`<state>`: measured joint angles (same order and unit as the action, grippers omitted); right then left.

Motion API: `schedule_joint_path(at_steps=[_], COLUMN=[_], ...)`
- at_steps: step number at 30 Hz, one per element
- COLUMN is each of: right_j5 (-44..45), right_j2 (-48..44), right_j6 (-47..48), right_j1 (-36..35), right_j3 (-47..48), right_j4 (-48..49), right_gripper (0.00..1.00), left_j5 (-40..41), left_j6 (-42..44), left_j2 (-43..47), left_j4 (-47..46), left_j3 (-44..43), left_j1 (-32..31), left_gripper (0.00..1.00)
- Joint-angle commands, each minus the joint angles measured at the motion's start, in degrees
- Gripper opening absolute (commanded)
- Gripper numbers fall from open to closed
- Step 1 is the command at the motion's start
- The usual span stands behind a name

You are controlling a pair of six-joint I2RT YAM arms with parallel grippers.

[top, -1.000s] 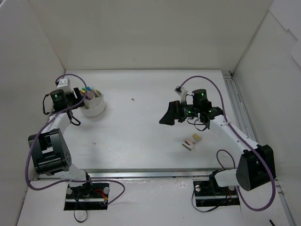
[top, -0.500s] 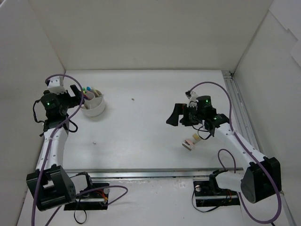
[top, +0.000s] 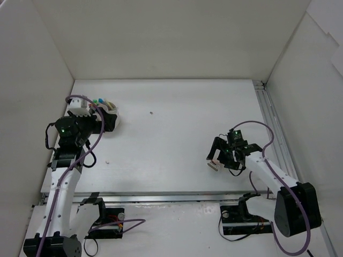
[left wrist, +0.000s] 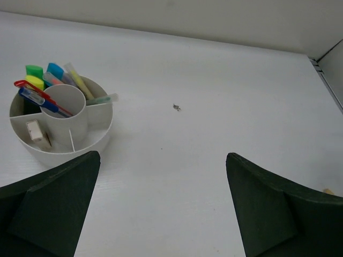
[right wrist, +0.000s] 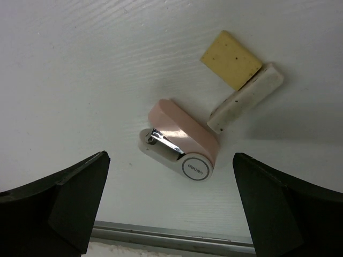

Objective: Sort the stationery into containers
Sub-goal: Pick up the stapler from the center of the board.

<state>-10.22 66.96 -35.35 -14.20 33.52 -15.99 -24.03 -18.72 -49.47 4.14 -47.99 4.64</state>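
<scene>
Most of the sorting looks done, judging by how things lie. The round white tub [left wrist: 64, 155] stands at the far left of the table [left wrist: 214, 80], and it already holds the highlighters [left wrist: 40, 75] upright in a back compartment, two pens [left wrist: 40, 99] leaning across the centre cup, and a small white eraser block [left wrist: 35, 130] in a front compartment. My left gripper [left wrist: 161, 214] hangs beside the tub with its jaws spread wide and nothing between them. What is left lies well apart from the tub, on the right side near the front edge: a pink mini stapler [right wrist: 179, 147], a tan eraser [right wrist: 231, 59] and a grubby white eraser stick [right wrist: 246, 96], the stick touching both the stapler and the tan eraser. My right gripper [right wrist: 171, 209] hovers directly over that cluster, jaws wide, holding nothing. So I judge three pieces remain, and the stapler sits closest to centre between my fingers.
</scene>
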Motion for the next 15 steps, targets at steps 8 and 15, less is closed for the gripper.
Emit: schedule_joint_path(at_steps=[8, 15], right_j5=[7.4, 16.1], right_j2=[-7.6, 0.2], right_j6=[-3.8, -10.1], right_j1=[0.1, 1.4], right_j3=[-1.3, 3.3], right_j4=[-1.1, -2.0], right_gripper=[0.98, 0.98], left_j5=[3.4, 5.1], left_j6=[0.5, 2.4], left_j2=[-0.7, -4.2], left_j4=[1.9, 1.4], left_j3=[-2.2, -4.1], left_j1=[-6.4, -11.9], left_gripper=[0.99, 0.99])
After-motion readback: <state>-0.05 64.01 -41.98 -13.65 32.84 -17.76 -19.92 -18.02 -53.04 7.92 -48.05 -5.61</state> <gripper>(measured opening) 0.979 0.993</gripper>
